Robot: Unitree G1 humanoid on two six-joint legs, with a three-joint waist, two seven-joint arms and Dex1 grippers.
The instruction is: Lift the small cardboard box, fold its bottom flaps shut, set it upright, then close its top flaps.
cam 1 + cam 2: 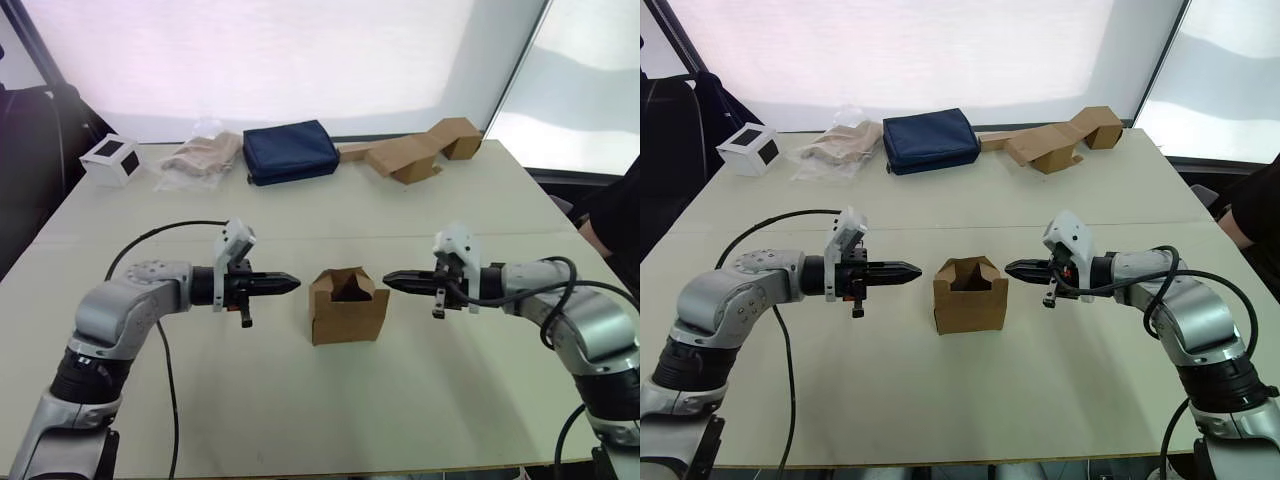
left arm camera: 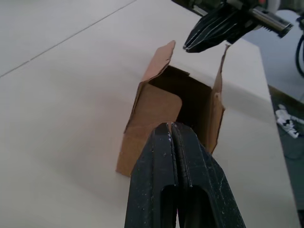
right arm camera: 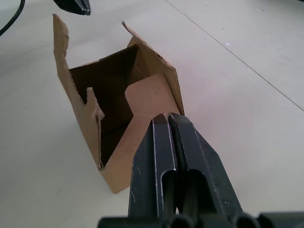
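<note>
1. I've got both arms level over the table [image 1: 300, 420], left gripper [image 1: 290, 283] and right gripper [image 1: 392, 280] pointing at each other, each with fingers pressed together, holding nothing.
2. The small cardboard box [image 1: 348, 305] stands upright between the tips, top flaps [image 1: 347, 280] raised, near but untouched.
3. Open tabletop at six o'clock; clutter sits well apart at twelve.

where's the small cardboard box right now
The small cardboard box stands on the table near its middle, open-topped, between the left hand and right hand.
</note>
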